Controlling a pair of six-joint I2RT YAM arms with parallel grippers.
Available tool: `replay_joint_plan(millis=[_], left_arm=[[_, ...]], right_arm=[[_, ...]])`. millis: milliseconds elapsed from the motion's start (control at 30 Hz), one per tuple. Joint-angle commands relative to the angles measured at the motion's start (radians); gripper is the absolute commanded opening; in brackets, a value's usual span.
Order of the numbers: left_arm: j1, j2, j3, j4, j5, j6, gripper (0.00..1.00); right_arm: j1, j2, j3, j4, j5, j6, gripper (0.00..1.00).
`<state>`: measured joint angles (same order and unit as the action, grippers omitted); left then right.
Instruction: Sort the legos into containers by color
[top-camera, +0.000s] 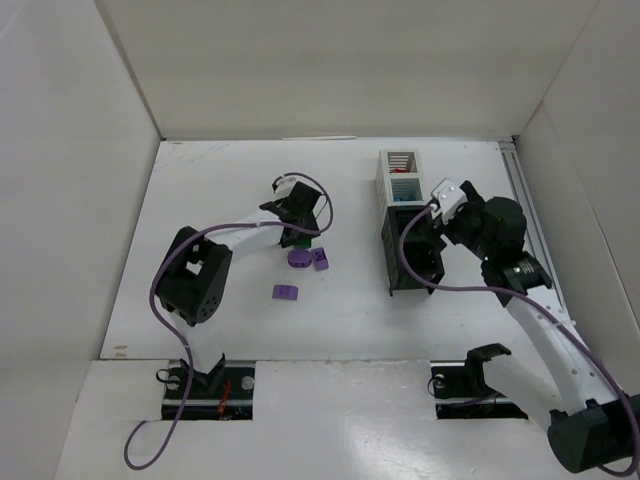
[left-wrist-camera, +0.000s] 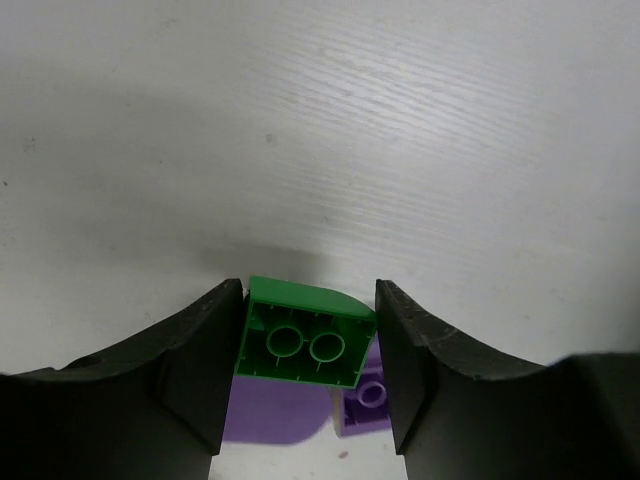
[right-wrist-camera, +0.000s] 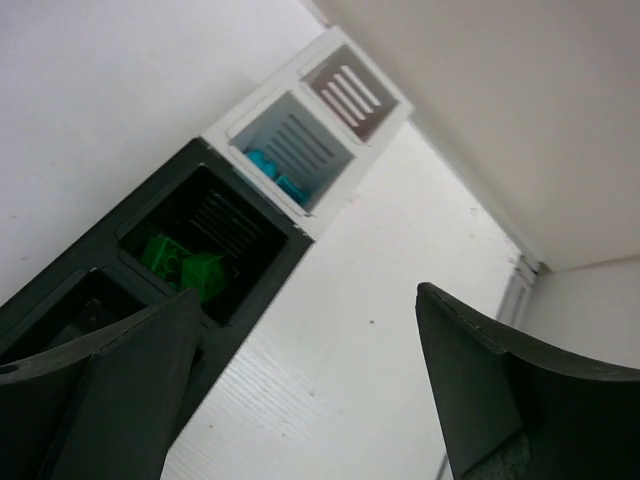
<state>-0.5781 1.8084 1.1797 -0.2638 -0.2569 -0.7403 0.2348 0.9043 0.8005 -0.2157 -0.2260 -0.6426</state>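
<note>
My left gripper (top-camera: 299, 228) (left-wrist-camera: 310, 300) is shut on a green lego (left-wrist-camera: 303, 336), its hollow underside facing the wrist camera. Under it two purple legos (top-camera: 298, 258) (top-camera: 321, 259) lie on the table, showing as a rounded purple lego (left-wrist-camera: 268, 415) and a purple lego (left-wrist-camera: 365, 400) with its hollow underside up in the left wrist view. A third purple lego (top-camera: 285, 292) lies nearer the front. The containers (top-camera: 387, 215) form a row of two white and two black bins. My right gripper (top-camera: 428, 238) (right-wrist-camera: 305, 300) stands open and empty over the black bins. Green legos (right-wrist-camera: 180, 262) lie in a black bin, cyan legos (right-wrist-camera: 275, 175) in a white bin (right-wrist-camera: 250, 112).
White walls enclose the table (top-camera: 200, 200) on the left, back and right. A metal rail (top-camera: 525, 200) runs along the right edge beyond the containers. Purple cables loop from both arms, one hanging by the black bins (top-camera: 405, 265).
</note>
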Motion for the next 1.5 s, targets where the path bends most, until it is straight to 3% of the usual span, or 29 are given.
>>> replay_joint_plan(millis=[0, 300, 633, 767, 1000, 1067, 1200, 1233, 1400, 1467], left_arm=[[-0.043, -0.151, 0.072, -0.012, -0.038, 0.015, 0.26], [-0.25, -0.147, 0.274, 0.064, -0.047, 0.078, 0.26], [-0.37, 0.161, 0.693, 0.024, 0.015, 0.12, 0.26], [-0.391, 0.238, 0.778, -0.031, -0.01, 0.107, 0.27], [-0.391, 0.261, 0.787, -0.012, -0.001, 0.085, 0.53], [-0.391, 0.261, 0.787, -0.012, -0.001, 0.085, 0.68], [-0.401, 0.206, 0.764, -0.026, -0.024, 0.085, 0.86], [-0.41, 0.191, 0.737, -0.026, -0.039, 0.085, 0.99], [-0.41, 0.024, 0.622, -0.028, -0.114, 0.07, 0.99], [-0.41, -0.062, 0.478, -0.049, -0.165, 0.039, 0.99]], right_arm=[[-0.008, -0.108, -0.017, 0.052, 0.117, 0.054, 0.93], [-0.008, -0.359, -0.055, -0.048, 0.293, 0.121, 0.98], [-0.008, -0.444, -0.064, -0.109, 0.336, 0.13, 1.0], [-0.008, -0.444, -0.064, -0.12, 0.346, 0.13, 1.0], [-0.008, -0.444, -0.083, -0.12, 0.3, 0.13, 1.0], [-0.008, -0.444, -0.083, -0.111, 0.278, 0.13, 1.0], [-0.008, -0.444, -0.083, -0.111, 0.269, 0.13, 1.0], [-0.008, -0.444, -0.083, -0.111, 0.269, 0.121, 1.0], [-0.008, -0.444, -0.092, -0.082, 0.151, 0.066, 1.0], [-0.008, -0.418, -0.102, -0.036, 0.062, 0.037, 1.0]])
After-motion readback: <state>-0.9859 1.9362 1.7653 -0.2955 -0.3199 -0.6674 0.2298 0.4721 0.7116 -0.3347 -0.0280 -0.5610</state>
